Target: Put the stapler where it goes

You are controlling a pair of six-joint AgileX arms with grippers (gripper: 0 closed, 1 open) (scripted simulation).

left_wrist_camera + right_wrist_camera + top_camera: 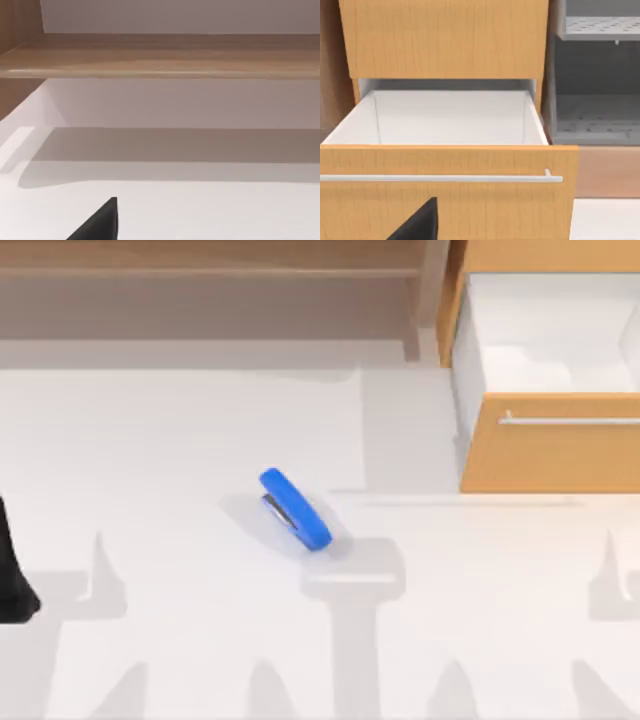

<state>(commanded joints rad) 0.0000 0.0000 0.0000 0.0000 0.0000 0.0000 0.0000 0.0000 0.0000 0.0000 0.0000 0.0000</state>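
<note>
**Blue stapler lies alone on the white table, drawer pulled open**

The small bright-blue stapler [294,510] with a rounded top and silver-grey underside lies on the white tabletop [180,440], near the middle, set diagonally and tipped onto its side so the metal underside shows. Nothing touches it and nothing stands between it and the drawer.

At the table's far right a light-wood drawer [550,450] with a slim silver bar handle [570,421] stands pulled out. Its white inside [450,117] holds nothing that can be made out. Beside it, in the right wrist view, is a grey shelf unit [595,75] with perforated shelves. A long wooden shelf [200,270] runs along the back of the table.

The left arm [12,570] sits parked at the table's left edge, well apart from the stapler. A dark finger tip [100,222] shows in the left wrist view, another [420,222] in the right wrist view facing the drawer front; whether either pincer is released or clenched cannot be told.

No writing or labels are readable.
</note>
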